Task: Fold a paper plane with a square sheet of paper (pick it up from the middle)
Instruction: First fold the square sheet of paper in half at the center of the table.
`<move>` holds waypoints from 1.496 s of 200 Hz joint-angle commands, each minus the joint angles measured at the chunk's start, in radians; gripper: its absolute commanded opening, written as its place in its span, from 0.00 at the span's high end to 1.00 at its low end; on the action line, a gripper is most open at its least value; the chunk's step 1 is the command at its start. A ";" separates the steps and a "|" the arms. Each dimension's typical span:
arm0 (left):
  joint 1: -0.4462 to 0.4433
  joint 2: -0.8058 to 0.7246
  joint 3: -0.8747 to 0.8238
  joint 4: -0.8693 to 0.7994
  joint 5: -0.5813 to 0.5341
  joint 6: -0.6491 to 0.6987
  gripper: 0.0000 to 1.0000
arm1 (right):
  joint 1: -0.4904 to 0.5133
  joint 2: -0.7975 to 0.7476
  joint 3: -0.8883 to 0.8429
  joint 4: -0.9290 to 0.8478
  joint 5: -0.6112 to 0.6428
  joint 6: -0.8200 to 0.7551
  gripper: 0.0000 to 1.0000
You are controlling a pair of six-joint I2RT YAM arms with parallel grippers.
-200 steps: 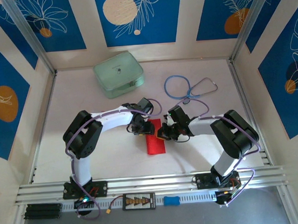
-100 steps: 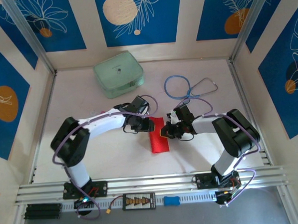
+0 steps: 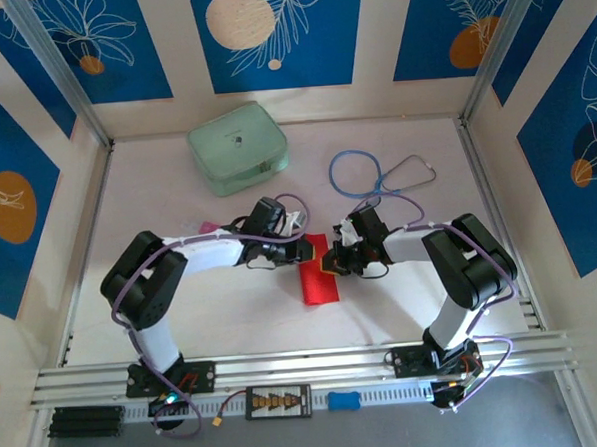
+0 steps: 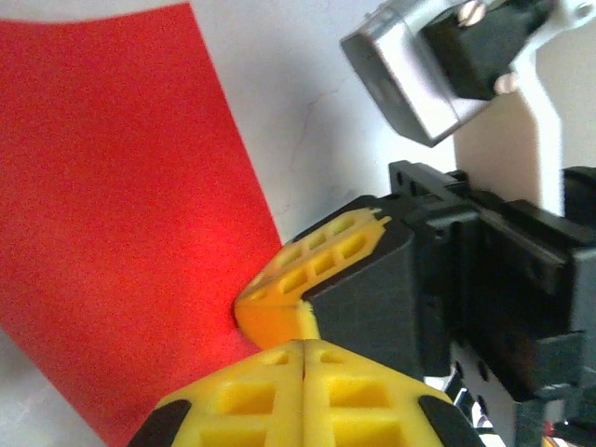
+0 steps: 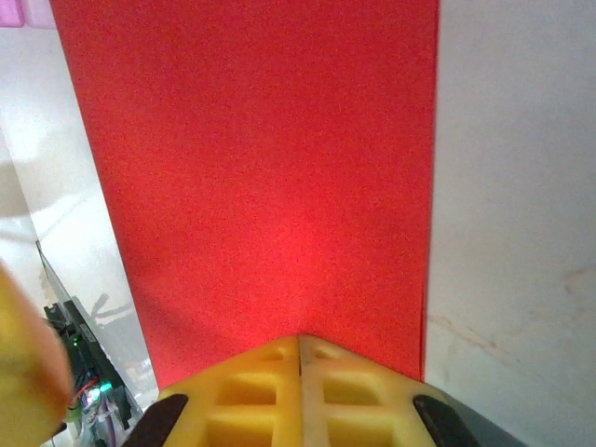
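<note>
Where the red sheet [image 3: 320, 284] lies: we find it flat on the table [image 3: 213, 318], midway between the two arms, folded into a narrow strip running from far to near.
How it will handle: we judge it very light, thin and limp. It should crease at a touch, tear if tugged and slide easily on the smooth tabletop.
Where to take hold: we would pinch an edge or a loose layer near the middle of the strip, tips low and flat, with the other end pinned down.
State of the left gripper [image 3: 302, 251]: its jaws are fully closed, yellow tips together, at the left edge of the strip's far end. We cannot tell whether a layer of paper is caught between them.
State of the right gripper [image 3: 330, 263]: also closed, with no gap between the tips, which sit over the red surface at the far end from the right. We cannot tell a pinch from a press.
Between the two: the closed tips stand just beside each other, with a small gap between them.
Around: we see a pale green case [image 3: 238, 149] far left, a stethoscope [image 3: 381, 174] far right and a small pink object [image 3: 207, 226] to the left, all apart from the paper.
</note>
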 commanded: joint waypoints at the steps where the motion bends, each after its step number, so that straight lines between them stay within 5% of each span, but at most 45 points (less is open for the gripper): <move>1: 0.010 0.013 -0.019 0.058 0.040 -0.013 1.00 | 0.003 0.050 -0.026 -0.116 0.106 -0.025 1.00; 85: 0.031 0.057 -0.081 0.105 0.056 -0.005 1.00 | 0.001 0.047 -0.027 -0.124 0.113 -0.022 1.00; 168: 0.047 0.062 -0.149 0.001 -0.047 0.113 1.00 | 0.012 0.034 -0.042 -0.133 0.138 -0.008 1.00; 253: 0.012 -0.029 -0.090 0.080 0.097 -0.121 1.00 | 0.009 0.024 -0.042 -0.132 0.142 0.001 1.00; 299: 0.004 0.015 -0.150 0.091 0.066 -0.119 1.00 | 0.008 0.017 -0.051 -0.134 0.143 0.005 1.00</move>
